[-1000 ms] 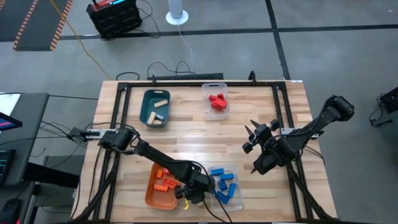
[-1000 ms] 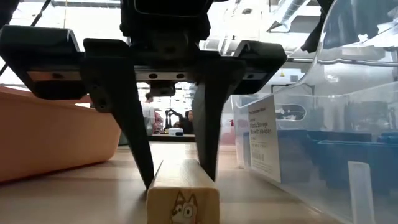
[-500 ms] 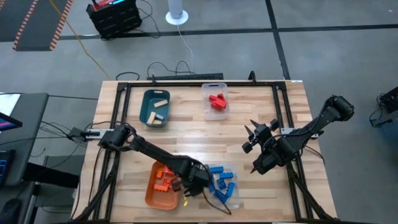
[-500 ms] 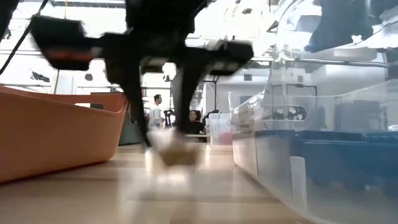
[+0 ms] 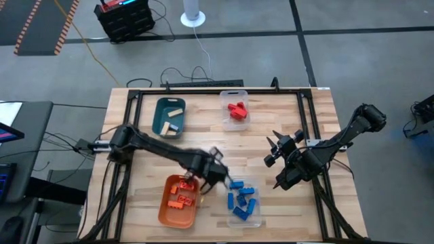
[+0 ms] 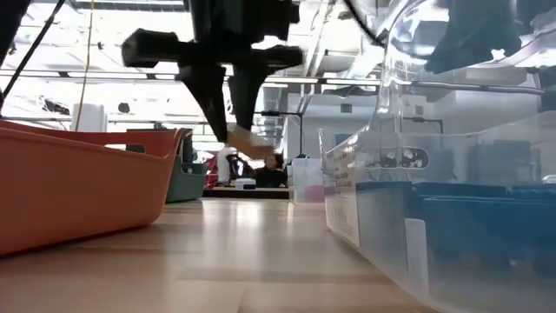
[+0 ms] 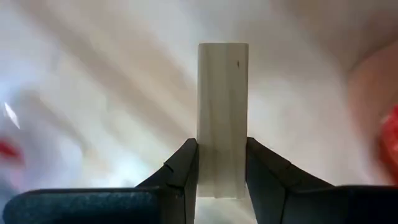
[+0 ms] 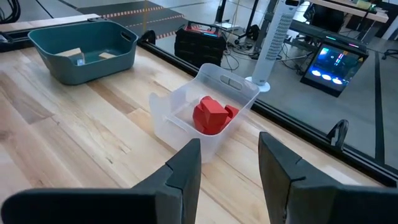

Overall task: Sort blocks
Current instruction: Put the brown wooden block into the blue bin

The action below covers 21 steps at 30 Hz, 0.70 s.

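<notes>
My left gripper [image 5: 205, 169] hangs above the table between the orange tray [image 5: 165, 211] and the clear bin of blue blocks [image 5: 243, 202], shut on a plain light-wood block [image 7: 222, 112]. In the low view the block [image 6: 249, 139] shows pale below the dark fingers. Orange blocks [image 5: 180, 196] lie in the orange tray. At the far side, wood pieces [image 5: 173, 115] lie in the teal tray and red blocks [image 5: 236, 110] in a clear bin. My right gripper [image 5: 271, 150] waits open at the right, above the table, holding nothing. My left gripper pinches the wood block between its two fingers [image 7: 186, 171], on the two long sides near one end [image 7: 222, 177]. The fingers point steeply down and lie along the block, whose other end sticks out beyond the fingertips. The block is lifted clear of the table.
The teal tray [image 5: 159, 125] and the red-block bin [image 5: 224, 122] stand along the far edge. Bare wood table [image 5: 224, 146] lies between them and the two near containers. A black frame rail [image 5: 203, 90] runs along the table's edges.
My left gripper has taken hold of the wood block that lay near the table's near edge between the orange tray and the blue bin. It has lifted the block clear and carried it up and toward the far edge, turning as it went.
</notes>
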### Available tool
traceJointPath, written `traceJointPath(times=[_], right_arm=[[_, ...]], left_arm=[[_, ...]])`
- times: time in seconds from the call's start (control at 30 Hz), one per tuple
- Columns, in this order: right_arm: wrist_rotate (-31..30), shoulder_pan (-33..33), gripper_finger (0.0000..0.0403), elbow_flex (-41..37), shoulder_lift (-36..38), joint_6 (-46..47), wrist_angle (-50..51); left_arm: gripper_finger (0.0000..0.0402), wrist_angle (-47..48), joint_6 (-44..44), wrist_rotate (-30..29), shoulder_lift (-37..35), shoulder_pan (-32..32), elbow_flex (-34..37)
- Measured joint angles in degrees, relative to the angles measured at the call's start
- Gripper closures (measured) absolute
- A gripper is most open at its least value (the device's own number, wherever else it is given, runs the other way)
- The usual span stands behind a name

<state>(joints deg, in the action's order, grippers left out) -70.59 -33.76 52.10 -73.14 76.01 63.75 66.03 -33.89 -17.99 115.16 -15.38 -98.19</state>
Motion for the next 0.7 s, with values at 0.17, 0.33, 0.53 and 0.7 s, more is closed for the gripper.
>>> traceJointPath(times=[0.17,0.33,0.53,0.7], right_arm=[[0.02,-0.15,0.0267,0.00,0.00,0.00,-0.11],[0.02,-1.33,0.0267,0.00,0.00,0.01,-0.16],[0.04,-2.71,0.0267,0.00,0.00,0.02,-0.78],[0.09,-3.55,0.0267,0.00,0.00,0.02,-2.37]], left_arm=[[0.0306,8.19,7.20,-2.20,-0.80,5.72,0.00],[0.0306,10.92,9.94,-4.54,-0.84,11.84,0.00],[0.0306,11.16,11.23,-7.00,-0.83,18.57,0.00],[0.0306,12.01,13.09,-9.74,-3.19,24.31,0.15]])
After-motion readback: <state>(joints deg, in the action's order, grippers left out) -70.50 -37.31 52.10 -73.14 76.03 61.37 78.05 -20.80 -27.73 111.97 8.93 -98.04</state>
